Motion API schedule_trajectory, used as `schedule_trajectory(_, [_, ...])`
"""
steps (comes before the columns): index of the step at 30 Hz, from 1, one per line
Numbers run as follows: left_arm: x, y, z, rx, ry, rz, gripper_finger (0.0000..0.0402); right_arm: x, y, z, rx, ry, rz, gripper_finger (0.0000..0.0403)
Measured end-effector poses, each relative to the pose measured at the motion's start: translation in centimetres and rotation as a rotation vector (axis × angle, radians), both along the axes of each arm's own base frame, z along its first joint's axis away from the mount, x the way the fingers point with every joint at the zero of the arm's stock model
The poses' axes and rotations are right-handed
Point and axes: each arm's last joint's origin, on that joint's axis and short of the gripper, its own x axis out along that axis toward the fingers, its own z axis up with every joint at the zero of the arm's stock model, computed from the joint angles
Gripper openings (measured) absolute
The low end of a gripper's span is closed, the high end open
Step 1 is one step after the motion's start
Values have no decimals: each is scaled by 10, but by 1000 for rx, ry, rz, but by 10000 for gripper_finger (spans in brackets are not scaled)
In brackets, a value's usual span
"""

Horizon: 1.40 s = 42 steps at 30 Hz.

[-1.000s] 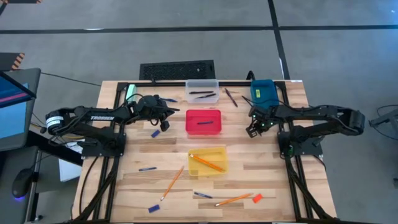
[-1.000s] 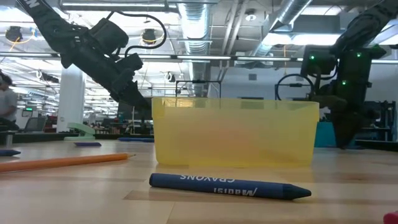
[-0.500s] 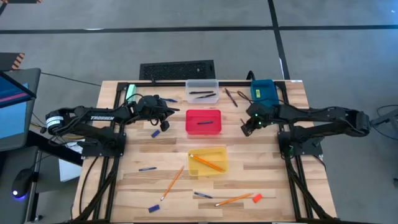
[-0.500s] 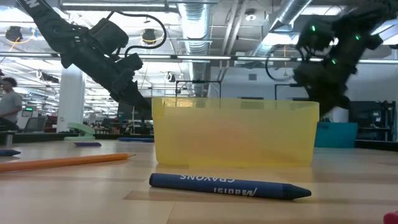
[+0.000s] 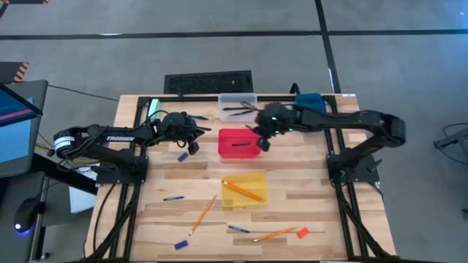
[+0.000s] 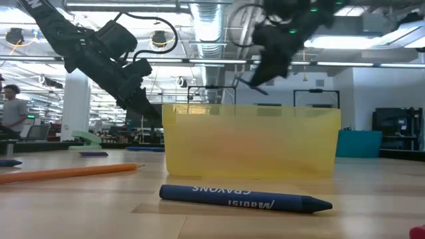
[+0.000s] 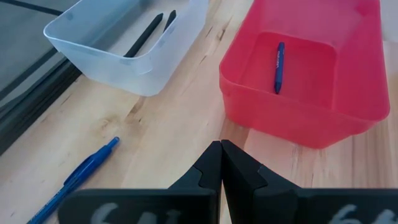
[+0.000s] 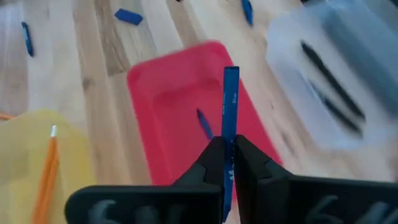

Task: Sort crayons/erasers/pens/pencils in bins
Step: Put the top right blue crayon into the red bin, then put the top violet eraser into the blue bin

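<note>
Pinching a slim blue crayon [image 8: 231, 99], the right pincer [image 8: 227, 155] hangs above the red bin [image 8: 155, 93].

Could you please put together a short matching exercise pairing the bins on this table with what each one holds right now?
Bins:
1. clear bin
2. red bin
3. yellow bin

Contents:
A. orange pencils
B. one blue stick
C. two dark pens

Pairs: 1-C, 2-B, 3-A. The right gripper, above the red bin, carries another blue stick.
</note>
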Motion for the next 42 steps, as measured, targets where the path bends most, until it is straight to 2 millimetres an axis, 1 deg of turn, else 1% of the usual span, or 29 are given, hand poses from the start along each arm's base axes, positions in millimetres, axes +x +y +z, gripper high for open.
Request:
schedule_trajectory(2, [0, 0, 0, 0, 0, 0, 0, 17, -5, -2, -37, 23, 40, 24])
schedule_trajectory(5, [0, 0, 0, 0, 1, 0, 0, 37, -11, -13, -66, 71, 81, 22])
schedule_trajectory(10, [-1, 0, -1, -5, 10, 0, 0, 59, -18, -39, -66, 143, 107, 19])
schedule_trajectory(16, [-1, 0, -1, -7, 13, 0, 0, 73, -21, -74, -47, 222, 129, 21])
schedule_trajectory(19, [-1, -1, -1, -7, 13, 0, 0, 77, -22, -87, -30, 243, 143, 20])
schedule_trajectory(21, [-1, -1, -1, -8, 14, 0, 0, 81, -23, -91, -39, 227, 149, 21])
schedule_trajectory(27, [-1, -1, -1, -9, 16, -1, 0, 84, -24, -104, -34, 273, 167, 35])
schedule_trajectory(30, [-1, -1, -1, -10, 16, -1, 0, 87, -25, -107, -37, 266, 167, 46])
schedule_trajectory(34, [-1, -1, -2, -14, 22, -3, 0, 86, -24, -105, -37, 267, 167, 76])
schedule_trajectory(39, [-1, -1, -2, -15, 21, -1, 0, 80, -23, -84, -57, 240, 177, 129])
schedule_trajectory(42, [-1, -1, -2, -17, 21, 0, 0, 71, -18, -61, -90, 228, 208, 141])
